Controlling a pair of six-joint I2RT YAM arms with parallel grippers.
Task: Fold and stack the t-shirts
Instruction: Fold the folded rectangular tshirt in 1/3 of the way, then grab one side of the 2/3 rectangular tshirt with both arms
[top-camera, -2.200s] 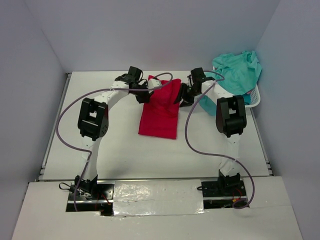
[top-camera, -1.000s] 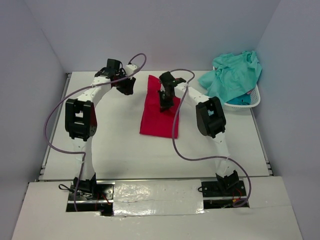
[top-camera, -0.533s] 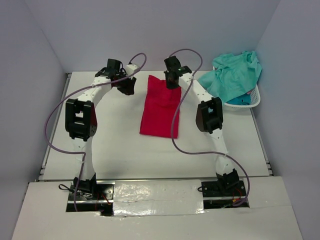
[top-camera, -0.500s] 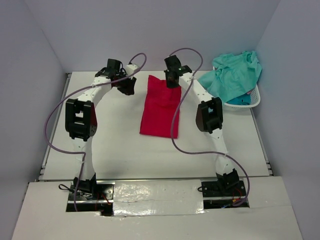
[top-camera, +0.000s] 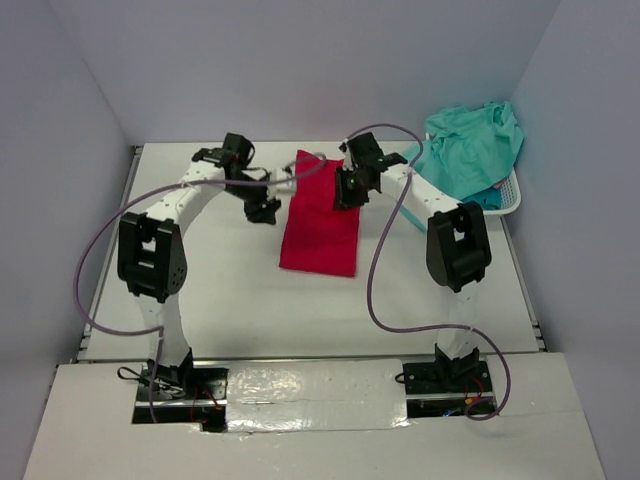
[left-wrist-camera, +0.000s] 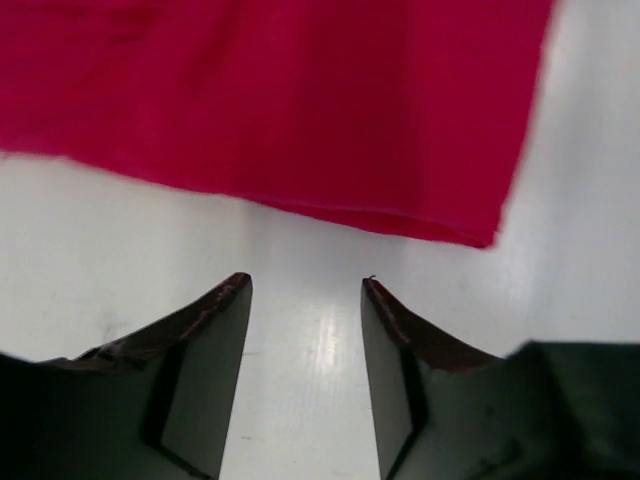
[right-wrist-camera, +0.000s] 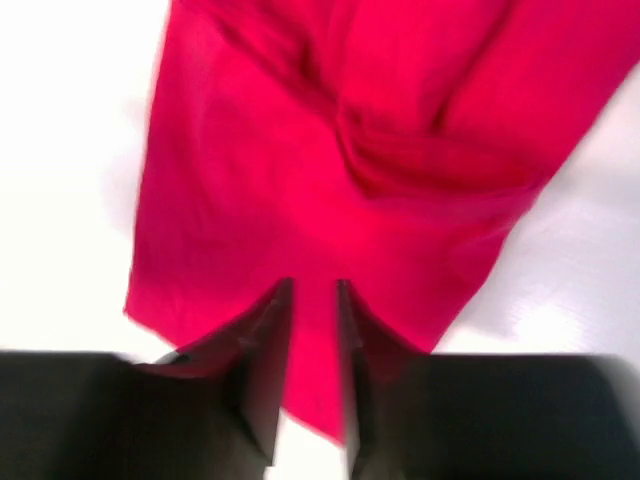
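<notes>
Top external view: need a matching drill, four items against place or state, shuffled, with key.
1. red t-shirt
2. mint-teal t-shirt
3. left gripper
4. right gripper

A. heaped on the white basket, far right
B. jaws open, over bare table beside the red edge
C. folded strip, mid-table
D. over red cloth

Pairs: 1-C, 2-A, 3-B, 4-D

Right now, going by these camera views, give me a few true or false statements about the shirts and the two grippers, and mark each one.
1. The red shirt lies on the table, folded into a long strip. True.
2. The left gripper is clamped on the red shirt. False: it is open over bare table, just off the shirt's edge.
3. The mint-teal shirt is heaped in the white basket. True.
4. The right gripper hangs over the basket. False: it is above the red shirt.
</notes>
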